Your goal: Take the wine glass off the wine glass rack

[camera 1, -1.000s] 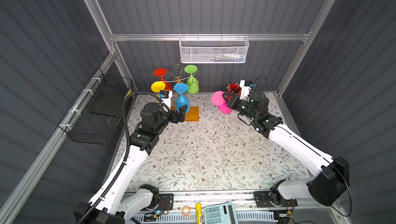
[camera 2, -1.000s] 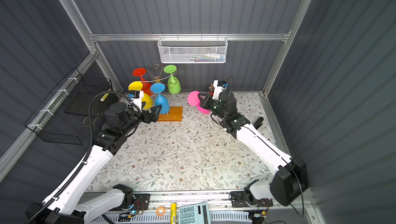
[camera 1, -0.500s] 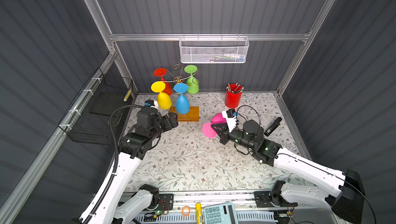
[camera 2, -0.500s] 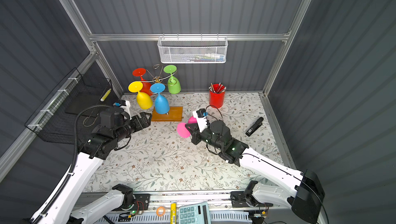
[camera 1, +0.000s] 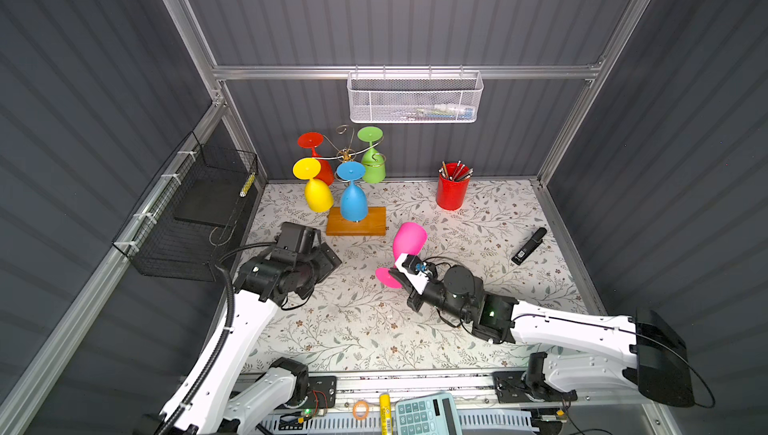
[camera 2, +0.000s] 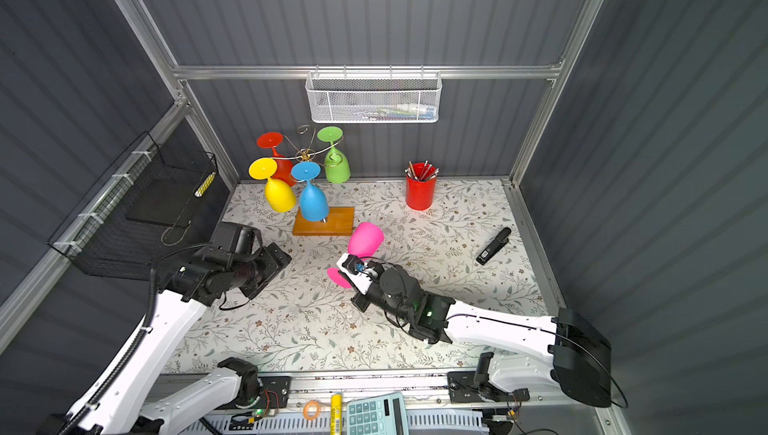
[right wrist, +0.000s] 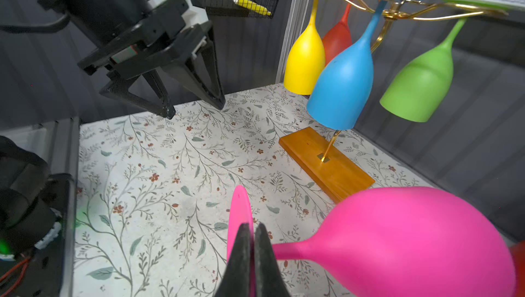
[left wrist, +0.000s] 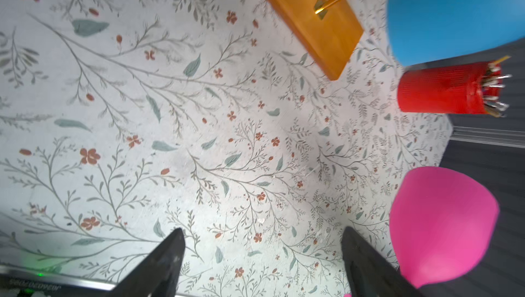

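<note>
The wine glass rack (camera 1: 356, 221) (camera 2: 324, 221) (left wrist: 309, 20) (right wrist: 326, 165) stands at the back left on its wooden base, with gold wire arms (camera 1: 345, 154). Yellow (camera 1: 318, 196), red, blue (camera 1: 353, 202) and green (camera 1: 372, 167) glasses hang from it upside down. A pink wine glass (camera 1: 409, 239) (camera 2: 365, 239) (left wrist: 443, 224) (right wrist: 412, 238) is off the rack, held on its side over the mat. My right gripper (camera 1: 390, 277) (camera 2: 341, 275) (right wrist: 253, 227) is shut on its foot disc. The left gripper (camera 1: 328, 260) (camera 2: 276, 260) (left wrist: 262, 230) (right wrist: 194, 110) hangs open and empty, left of the pink glass.
A red cup of pens (camera 1: 452, 189) stands at the back right. A black stapler-like object (camera 1: 528, 246) lies at the right. A black wire basket (camera 1: 195, 212) hangs on the left wall, a white mesh basket (camera 1: 415, 98) on the back wall.
My right arm carried the pink glass from the back, near the red cup, forward and down to the middle of the mat. The left arm drew back from the rack.
</note>
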### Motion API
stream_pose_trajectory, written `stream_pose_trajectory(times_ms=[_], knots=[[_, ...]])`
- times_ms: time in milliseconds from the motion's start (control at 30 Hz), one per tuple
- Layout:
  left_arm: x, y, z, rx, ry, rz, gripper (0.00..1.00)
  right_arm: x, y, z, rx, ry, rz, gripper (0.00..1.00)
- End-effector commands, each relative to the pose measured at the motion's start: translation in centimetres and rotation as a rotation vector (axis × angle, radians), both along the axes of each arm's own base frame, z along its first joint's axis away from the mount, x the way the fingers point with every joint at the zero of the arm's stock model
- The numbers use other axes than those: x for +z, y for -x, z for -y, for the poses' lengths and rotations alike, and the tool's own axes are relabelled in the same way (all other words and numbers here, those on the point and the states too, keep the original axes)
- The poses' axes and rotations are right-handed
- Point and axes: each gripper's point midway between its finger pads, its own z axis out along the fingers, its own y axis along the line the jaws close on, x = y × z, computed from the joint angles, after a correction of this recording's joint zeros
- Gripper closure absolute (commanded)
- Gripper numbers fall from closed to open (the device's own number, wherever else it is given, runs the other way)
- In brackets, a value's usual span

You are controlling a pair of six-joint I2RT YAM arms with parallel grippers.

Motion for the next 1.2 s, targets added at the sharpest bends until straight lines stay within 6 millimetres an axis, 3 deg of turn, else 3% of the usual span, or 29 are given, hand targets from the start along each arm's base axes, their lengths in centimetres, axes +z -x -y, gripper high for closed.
stream_pose_trajectory(times_ms=[0,300,800,933,1167], knots=[[-1.0,2.1,0.5,0.044,0.054,-0.141,0.13,0.8,-0.5,-0.2,-0.065,0.035,0.159,1.0],[-2.1,2.9,2.2,0.103,0.188,-0.22,0.17,-0.6,0.2,-1.1,-0.113,0.053,0.344,1.0],[-2.6,1.2,5.5,0.151,0.441,-0.201,0.26,-0.9,0.5,-3.2,-0.12,0.079,0.485,1.0],[-2.5,0.9,6.6,0.142,0.511,-0.202,0.28,-1.2,1.8,-4.5,-0.088,0.083,0.502,1.0],[-2.2,0.6,6.8,0.165,0.554,-0.186,0.31,-1.8,2.0,-5.1,-0.077,0.092,0.51,1.0]])
